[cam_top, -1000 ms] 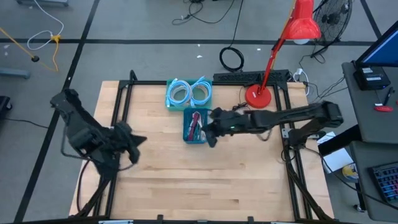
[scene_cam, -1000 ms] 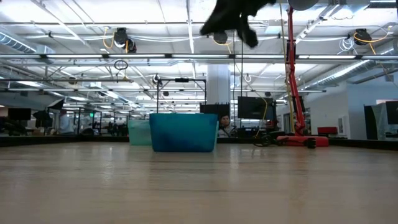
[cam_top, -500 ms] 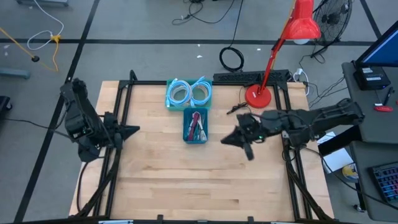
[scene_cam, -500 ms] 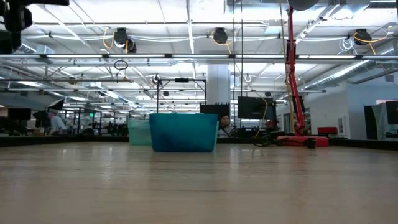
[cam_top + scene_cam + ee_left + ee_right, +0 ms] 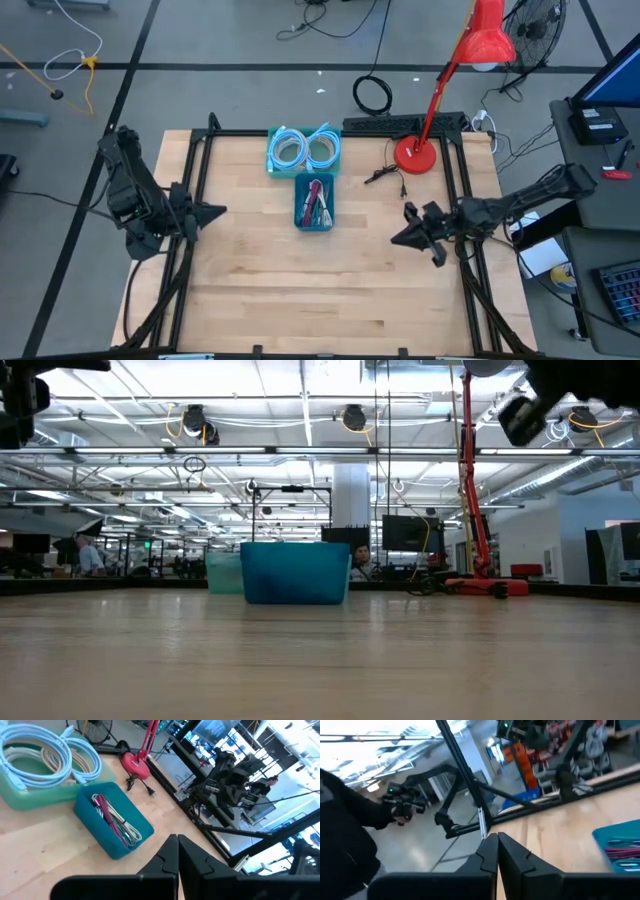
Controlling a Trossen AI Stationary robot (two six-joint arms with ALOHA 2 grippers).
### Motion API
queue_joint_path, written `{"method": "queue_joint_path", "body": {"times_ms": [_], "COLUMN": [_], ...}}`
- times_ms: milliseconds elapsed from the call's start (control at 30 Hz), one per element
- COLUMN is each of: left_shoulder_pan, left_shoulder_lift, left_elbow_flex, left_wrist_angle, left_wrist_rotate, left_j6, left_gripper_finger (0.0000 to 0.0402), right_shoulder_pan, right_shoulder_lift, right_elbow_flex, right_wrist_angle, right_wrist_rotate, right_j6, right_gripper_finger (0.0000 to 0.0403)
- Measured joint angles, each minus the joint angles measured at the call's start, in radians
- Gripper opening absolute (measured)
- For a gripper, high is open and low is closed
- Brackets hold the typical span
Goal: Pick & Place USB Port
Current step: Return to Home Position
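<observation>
Homing seems the step in hand, with nothing left to carry. Left claw [image 5: 213,211] hangs at the tabletop [image 5: 260,290] edge, well left of the blue bin [image 5: 314,227], clenched and empty. The bin holds the USB cables [image 5: 316,200]. Right claw [image 5: 400,237], well right of the bin, is clenched empty too; next it need only fold fully home.

Matte black, jointed left arm [image 5: 135,195] and right arm [image 5: 500,207]; dark, angular, tapered fingers [image 5: 167,857].
</observation>
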Motion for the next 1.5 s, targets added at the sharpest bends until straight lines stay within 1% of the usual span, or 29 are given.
{"method": "queue_joint_path", "body": {"times_ms": [100,233,267,300,400,433,567,667,767,933,1067,1167,1300,1433,1500], "left_shoulder_pan": [0.0,0.0,0.0,0.0,0.0,0.0,0.0,0.0,0.0,0.0,0.0,0.0,0.0,0.0,0.0], "left_shoulder_lift": [0.0,0.0,0.001,0.001,0.001,0.001,0.001,0.001,0.001,0.001,0.001,0.001,0.001,0.001,0.001], "left_elbow_flex": [0.0,0.0,0.0,0.0,0.0,0.0,0.0,0.0,0.0,0.0,0.0,0.0,0.0,0.0,0.0], "left_wrist_angle": [0.001,0.001,0.001,0.001,0.002,0.002,0.007,0.009,0.009,0.009,0.013,0.016,0.016,0.016,0.016], "left_wrist_rotate": [0.019,0.026,0.029,0.033,0.052,0.057,0.069,0.072,0.072,0.072,0.072,0.067,0.063,0.063,0.063], "left_j6": [-0.004,-0.022,-0.025,-0.029,-0.037,-0.039,-0.046,-0.061,-0.072,-0.086,-0.089,-0.089,-0.091,-0.091,-0.089], "left_gripper_finger": [0.0,0.0,0.0,0.0,0.0,0.0,0.0,0.0,0.0,0.0,0.0,0.0,0.0,0.0,0.0], "right_shoulder_pan": [0.0,0.0,0.0,-0.001,-0.01,-0.015,-0.046,-0.09,-0.149,-0.262,-0.329,-0.353,-0.374,-0.387,-0.387], "right_shoulder_lift": [-0.097,-0.198,-0.221,-0.245,-0.289,-0.302,-0.375,-0.429,-0.487,-0.574,-0.617,-0.633,-0.635,-0.634,-0.63], "right_elbow_flex": [-0.128,-0.258,-0.287,-0.3,-0.3,-0.3,-0.301,-0.302,-0.303,-0.304,-0.304,-0.304,-0.304,-0.305,-0.305], "right_wrist_angle": [0.054,0.028,0.039,0.013,-0.188,-0.225,-0.32,-0.355,-0.379,-0.469,-0.481,-0.482,-0.485,-0.502,-0.506], "right_wrist_rotate": [0.044,0.101,0.102,0.105,0.099,0.099,0.099,0.096,0.037,-0.085,-0.156,-0.177,-0.175,-0.073,-0.03], "right_j6": [-0.024,0.059,0.081,0.1,0.126,0.119,0.05,-0.012,-0.05,-0.067,-0.073,-0.093,-0.119,-0.076,-0.084], "right_gripper_finger": [0.0,0.0,0.0,0.0,0.0,0.0,0.0,0.0,0.0,0.0,0.0,0.0,0.0,0.0,0.0]}}
